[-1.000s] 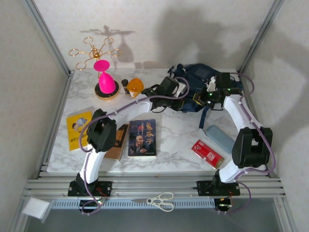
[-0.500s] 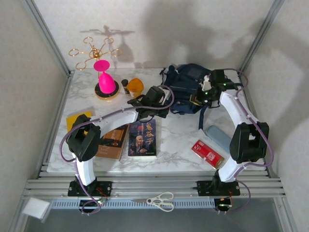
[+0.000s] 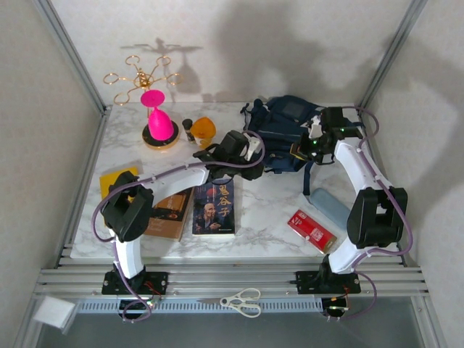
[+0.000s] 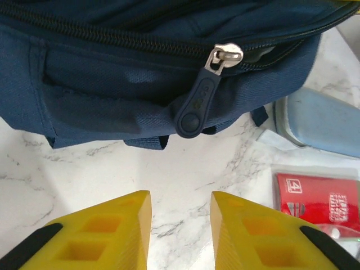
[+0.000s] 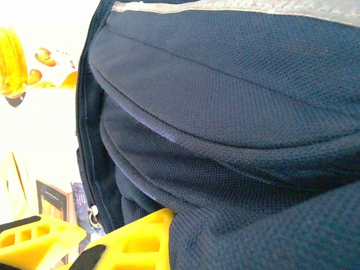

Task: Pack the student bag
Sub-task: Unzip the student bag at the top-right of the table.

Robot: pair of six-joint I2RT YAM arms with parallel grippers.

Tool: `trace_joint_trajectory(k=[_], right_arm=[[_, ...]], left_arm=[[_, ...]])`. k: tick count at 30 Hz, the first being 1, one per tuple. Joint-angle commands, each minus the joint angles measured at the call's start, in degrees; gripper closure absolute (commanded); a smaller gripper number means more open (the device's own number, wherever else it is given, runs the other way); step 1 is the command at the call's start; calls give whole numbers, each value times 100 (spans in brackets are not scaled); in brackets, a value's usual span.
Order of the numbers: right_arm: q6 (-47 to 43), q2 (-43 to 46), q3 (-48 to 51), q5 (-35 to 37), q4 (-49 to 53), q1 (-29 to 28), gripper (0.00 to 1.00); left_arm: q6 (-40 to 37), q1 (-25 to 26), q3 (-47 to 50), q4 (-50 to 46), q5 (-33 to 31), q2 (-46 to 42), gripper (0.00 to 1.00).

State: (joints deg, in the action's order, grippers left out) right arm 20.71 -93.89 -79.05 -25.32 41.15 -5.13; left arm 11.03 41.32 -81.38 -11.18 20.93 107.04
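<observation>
student bag (image 3: 283,129) sits on the table (image 3: 268,199) and is the biggest thing there. It's my reference for everything below.

right gripper (image 5: 76,233): at the bag's right side. Jaws are together, with bag cloth bunched over one finger, so it reads as clamped on a fold of the bag. Likely reason: it anchors the cloth so the bag doesn't slide when the zip gets tugged.

left gripper (image 4: 180,202): off the bag's near-left edge. Fingers are apart with nothing between them, and there's bare marble between the tips and the bag. It's lined up on the zip pull (image 4: 194,107), which hangs over the bag's edge from its metal slider (image 4: 224,56). The track on one side of the slider looks shut. My read is that the step is opening the zip, and the grab isn't made yet.

Cargo is all outside the bag:
- blue case (image 3: 330,206) and red packet (image 3: 312,228), near side of the bag, to the right
- blue-cover book (image 3: 215,206) and brown book (image 3: 168,214), near side, to the left
- yellow book (image 3: 116,177), further left

orange item (image 3: 203,130) and pink glass (image 3: 159,123) are left of the bag. Can't tell if they're cargo.

Next: the left has to close the gap and pinch the pull. The tab is small and looks floppy, so it could easily nip cloth instead or knock the tab aside. If the right's hold slips, the whole bag drags with the pull.
</observation>
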Motion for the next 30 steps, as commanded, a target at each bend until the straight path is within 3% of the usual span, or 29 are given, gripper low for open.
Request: trace_joint_trajectory(k=[1, 10, 21, 24, 30], right_arm=[[-212, 224, -143, -267, -421, 3, 100], [-123, 241, -214, -495, -439, 44, 100], [-17, 266, -199, -465, -498, 54, 100], [3, 294, -156, -439, -549, 51, 100], [55, 292, -104, -450, -616, 56, 100]], left_arm=[[-596, -139, -227, -167, 620, -199, 65], [-329, -387, -974, -198, 1452, 363, 60], [1776, -398, -125, 1322, 1280, 326, 46], [2147, -397, 109, 1686, 1073, 351, 44], [2777, -329, 211, 2432, 1295, 527, 44]])
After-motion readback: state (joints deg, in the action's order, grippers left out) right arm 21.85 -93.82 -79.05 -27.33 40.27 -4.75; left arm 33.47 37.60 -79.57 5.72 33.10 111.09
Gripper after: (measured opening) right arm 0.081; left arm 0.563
